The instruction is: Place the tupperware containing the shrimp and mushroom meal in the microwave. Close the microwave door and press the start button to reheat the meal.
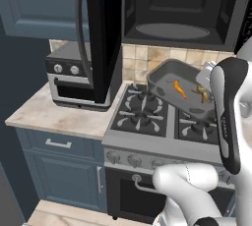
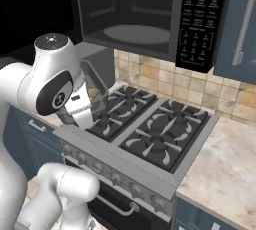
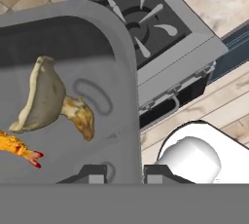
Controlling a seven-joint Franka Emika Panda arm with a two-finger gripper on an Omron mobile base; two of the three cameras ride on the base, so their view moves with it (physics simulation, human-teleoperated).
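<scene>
The hand [image 3: 124, 172] is pinching the rim of the tupperware [image 1: 172, 85], one finger inside the wall and one outside, so the tub hangs tilted in the air above the stove [image 1: 162, 119] burners. The shrimp [image 1: 178, 89] and mushroom [image 3: 41, 96] lie on the floor of the tub. Overhead the microwave [image 1: 177, 11] gapes, its door [image 1: 101, 33] swung wide, leaving the turntable [image 1: 172, 31] free to receive the tub.

see-through plastic tupperware [image 1: 170, 75], glossy black microwave [image 1: 197, 33].
</scene>
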